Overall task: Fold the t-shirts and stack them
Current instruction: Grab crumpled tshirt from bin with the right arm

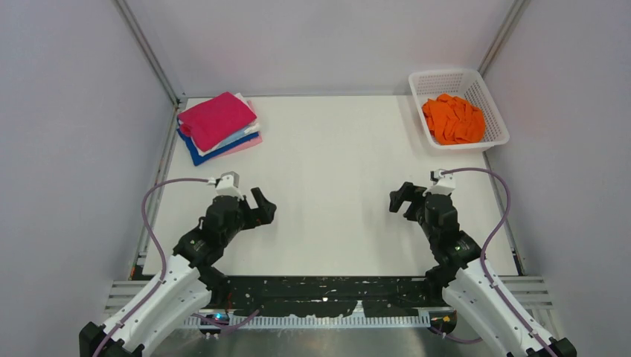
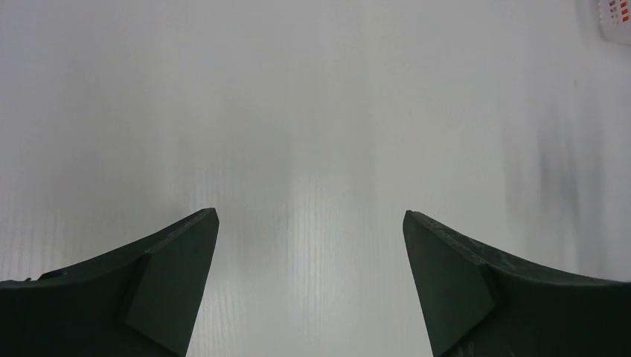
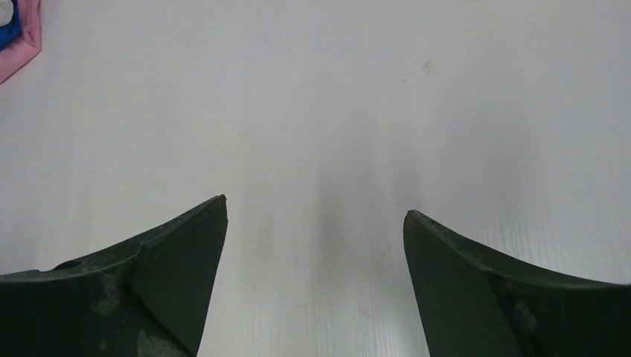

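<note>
While a folded stack of t-shirts (image 1: 218,126) is seen well ahead of the left gripper (image 1: 265,207), one orange t-shirt (image 1: 454,119) is left crumpled in the basket (image 1: 497,104), well beyond the right gripper (image 1: 397,199). Both grippers are held wide open and empty, low over the table (image 1: 335,149), turned inward.

We saw the right gripper (image 3: 314,208) with its two dark fingers (image 3: 171,282) spread wide, one rising from each lower corner. The white table (image 3: 335,111) showed in the gap between them and filled most of the frame, with a small faint mark (image 3: 428,67) toward the upper right. At the top left corner we caught the edge of a pink t-shirt (image 3: 26,48), a sliver of a blue t-shirt (image 3: 6,26) touching it.
</note>
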Motion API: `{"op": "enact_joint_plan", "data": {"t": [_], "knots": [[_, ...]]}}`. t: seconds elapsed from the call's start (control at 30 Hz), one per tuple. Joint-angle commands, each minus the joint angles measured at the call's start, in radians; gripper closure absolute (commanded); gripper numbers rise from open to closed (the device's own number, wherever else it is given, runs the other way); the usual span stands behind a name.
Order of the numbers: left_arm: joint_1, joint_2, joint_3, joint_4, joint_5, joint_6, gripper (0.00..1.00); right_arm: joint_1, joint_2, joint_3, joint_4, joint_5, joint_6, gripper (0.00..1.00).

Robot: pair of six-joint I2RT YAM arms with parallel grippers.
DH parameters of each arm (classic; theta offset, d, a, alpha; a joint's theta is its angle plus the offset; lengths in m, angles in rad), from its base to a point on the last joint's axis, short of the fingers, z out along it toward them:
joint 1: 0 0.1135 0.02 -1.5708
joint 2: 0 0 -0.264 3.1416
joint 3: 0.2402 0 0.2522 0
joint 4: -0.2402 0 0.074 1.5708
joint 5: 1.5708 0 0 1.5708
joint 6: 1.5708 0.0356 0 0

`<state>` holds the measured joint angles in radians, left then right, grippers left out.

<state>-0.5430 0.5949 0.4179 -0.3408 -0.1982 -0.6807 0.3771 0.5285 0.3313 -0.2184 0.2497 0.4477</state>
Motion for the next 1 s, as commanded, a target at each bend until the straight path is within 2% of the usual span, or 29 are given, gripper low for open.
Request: {"op": "enact_joint_plan", "data": {"t": [0.0,0.13,0.2,0.3,0.47,0.67,0.8,0.97], "knots": [[-0.002,0.011,0.045,0.035,-0.004,-0.007,0.0,-0.004,0.018,0.067,0.04,0.043,0.009,0.05],[-0.002,0.034,0.081,0.039,0.011,0.006,0.0,-0.005,0.095,0.152,0.129,0.048,-0.015,0.04],[-0.002,0.048,0.099,0.038,0.01,0.016,0.0,-0.007,0.178,0.243,0.135,0.157,-0.02,0.05],[-0.002,0.071,0.117,0.039,-0.012,0.02,0.0,-0.06,0.347,0.386,0.114,0.201,-0.061,0.05],[-0.003,0.11,0.14,0.044,-0.018,0.031,0.0,-0.291,0.657,0.707,-0.004,0.022,-0.046,0.05],[-0.003,0.153,0.146,0.058,-0.03,0.036,0.0,-0.493,1.053,1.072,-0.138,-0.028,-0.034,0.04],[-0.003,0.186,0.171,0.053,-0.034,0.041,0.0,-0.562,1.327,1.336,-0.251,-0.037,-0.022,0.04],[-0.002,0.23,0.183,0.076,-0.037,0.045,0.0,-0.582,1.639,1.658,-0.337,-0.058,-0.036,0.01]]}}
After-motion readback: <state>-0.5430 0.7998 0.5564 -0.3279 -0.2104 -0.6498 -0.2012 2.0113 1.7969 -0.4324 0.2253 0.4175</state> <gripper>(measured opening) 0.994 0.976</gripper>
